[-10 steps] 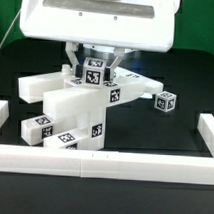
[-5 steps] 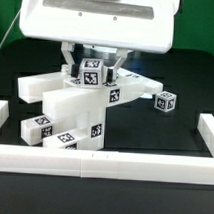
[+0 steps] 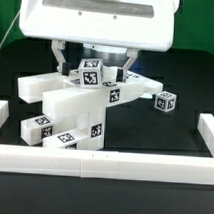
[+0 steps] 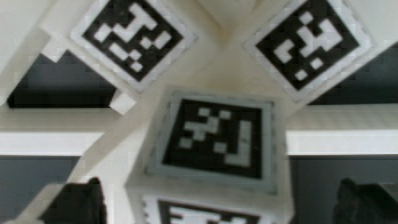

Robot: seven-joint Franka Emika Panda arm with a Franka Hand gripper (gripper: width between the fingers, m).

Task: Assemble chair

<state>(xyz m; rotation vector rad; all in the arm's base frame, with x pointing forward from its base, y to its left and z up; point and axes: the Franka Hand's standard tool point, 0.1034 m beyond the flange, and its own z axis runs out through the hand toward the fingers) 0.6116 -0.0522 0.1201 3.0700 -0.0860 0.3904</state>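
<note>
- Exterior view: the chair [image 3: 75, 106], partly built, stands at frame centre on the black table [image 3: 186, 68]. It is a cluster of white slabs and square bars with black-and-white tags on several faces.
- The highest part of the cluster is a tagged block [image 3: 91, 73], just above frame centre and directly under the robot housing [image 3: 98, 20].
- Gripper [image 3: 93, 67] hangs over that block. The jaws are spread wide, with one of the fingers [image 3: 63, 61] to the block's left and the other to its right. Both are clear of it, with a gap showing on each side, and nothing is held.
- A tagged cube [image 3: 165, 100] sits at centre right, on the table, apart from the cluster.
- Border rails [image 3: 113, 163] run along the lower edge of the frame, with short pieces at the left and right edges.
- Wrist view: the tagged block [image 4: 217, 135] fills the middle between two dark fingers [image 4: 75, 200], with the gripper [image 4: 217, 205] straddling it without contact. Two more tagged faces of the chair lie beyond it. The picture is slightly blurred but the tag patterns are clear.
</note>
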